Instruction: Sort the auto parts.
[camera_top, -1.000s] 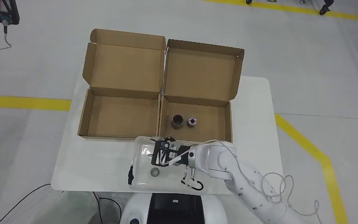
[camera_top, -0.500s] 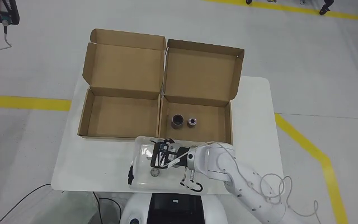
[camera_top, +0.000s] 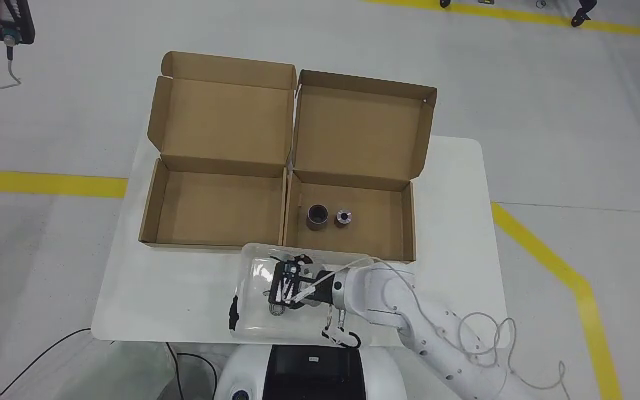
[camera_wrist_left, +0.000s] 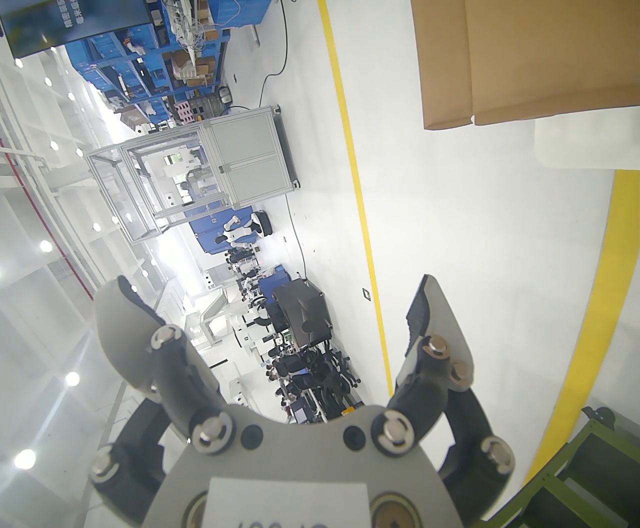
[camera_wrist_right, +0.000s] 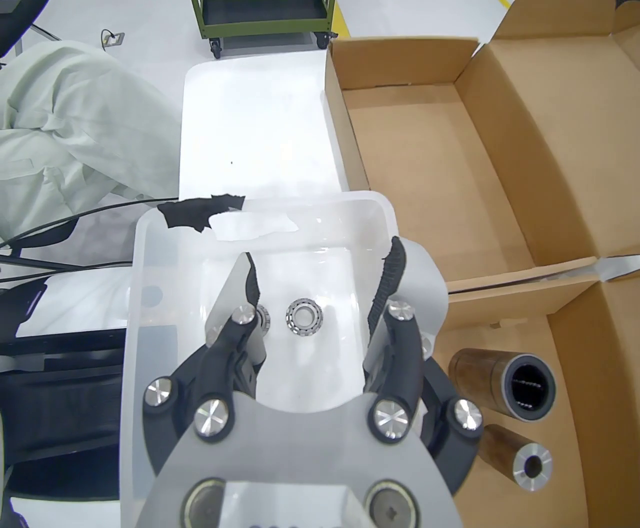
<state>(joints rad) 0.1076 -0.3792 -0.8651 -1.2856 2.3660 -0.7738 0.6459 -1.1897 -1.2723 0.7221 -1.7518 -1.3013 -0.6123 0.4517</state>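
Note:
My right gripper (camera_wrist_right: 320, 252) (camera_top: 284, 288) hangs open inside the clear plastic bin (camera_wrist_right: 150, 300) (camera_top: 255, 262) at the table's front. A small silver roller bearing (camera_wrist_right: 303, 315) lies on the bin floor between the fingers, touching neither. A second small bearing (camera_wrist_right: 263, 318) shows partly behind one finger. The right cardboard box (camera_top: 395, 225) (camera_wrist_right: 600, 350) holds a dark metal sleeve (camera_top: 318, 215) (camera_wrist_right: 502, 382) and a smaller bushing (camera_top: 344, 217) (camera_wrist_right: 517, 457). The left cardboard box (camera_top: 215, 205) (camera_wrist_right: 435, 165) has a bare floor. My left gripper (camera_wrist_left: 272, 295) is open, holds nothing and faces out across the room.
Both boxes stand side by side on the white table (camera_top: 450, 200) behind the bin, lids laid open at the back. Black tape (camera_wrist_right: 200, 212) sticks to the bin's rim. Black cables (camera_wrist_right: 75, 220) trail past the table's left side.
My right gripper has shifted slightly left and toward the table's front, lower into the bin, and now partly covers the bearing in the top view. The boxes and their parts have not moved.

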